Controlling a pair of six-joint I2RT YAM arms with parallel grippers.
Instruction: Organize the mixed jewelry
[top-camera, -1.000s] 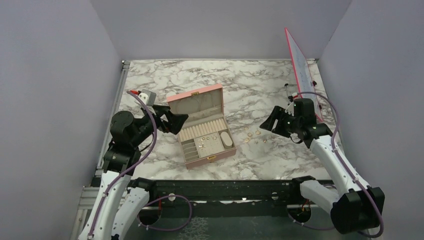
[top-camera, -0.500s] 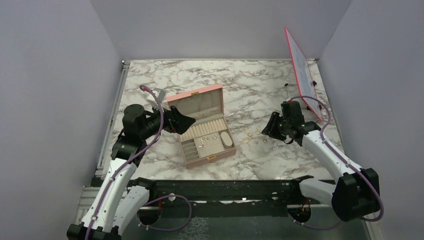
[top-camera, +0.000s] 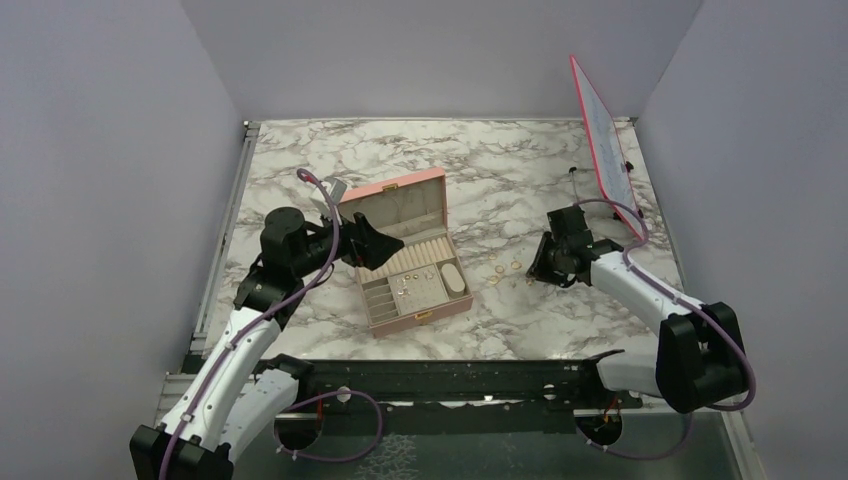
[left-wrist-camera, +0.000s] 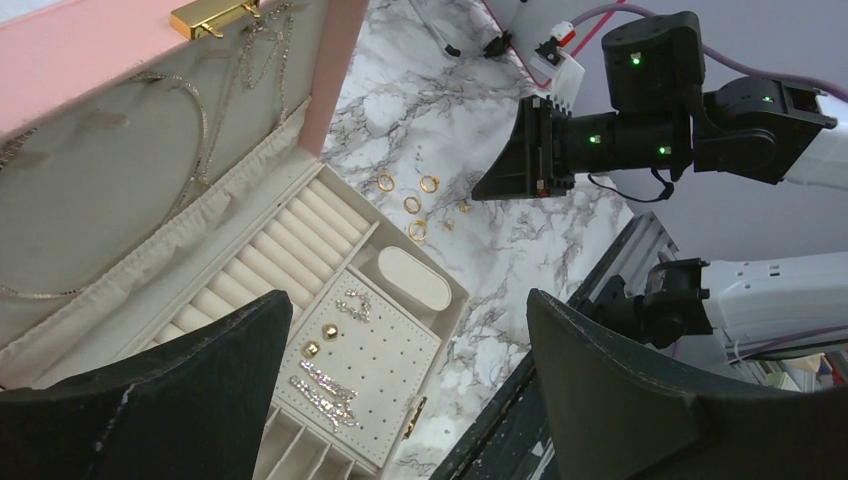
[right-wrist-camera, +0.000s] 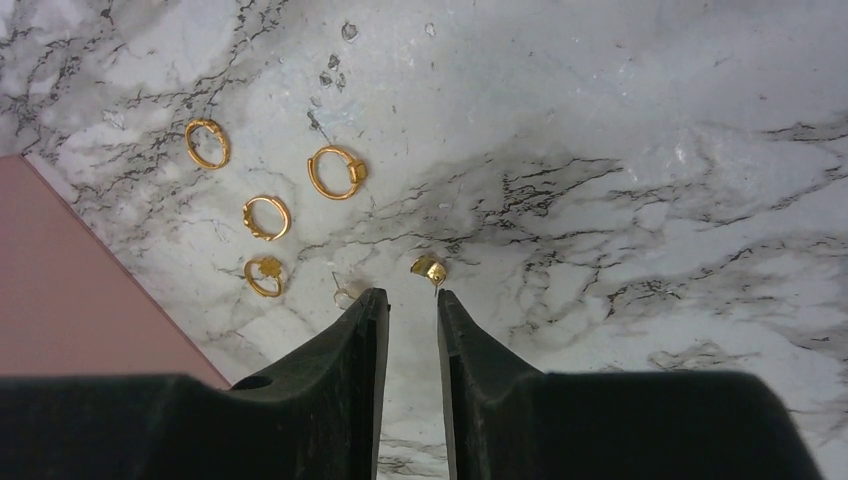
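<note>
- As my right claw (right-wrist-camera: 411, 297) hangs low over the marble bench (right-wrist-camera: 650, 150), its two dark fingers stand narrow, with a slim gap between them and nothing held.
- A small gold earring piece (right-wrist-camera: 430, 268) lies on the bench just ahead of one fingertip. A second tiny stud (right-wrist-camera: 343, 294) lies just ahead of the other.
- Four gold rings lie a little farther off, the nearest ring (right-wrist-camera: 264, 277) close to the pink box (right-wrist-camera: 80, 300).
- I judge the pick needs care: choose one piece, centre the gap over it, touch both tips to the bench, then close slowly. Something this small may skid or flip away.
- My left claw (left-wrist-camera: 408, 300) is spread wide above the open box, holding nothing.
</note>
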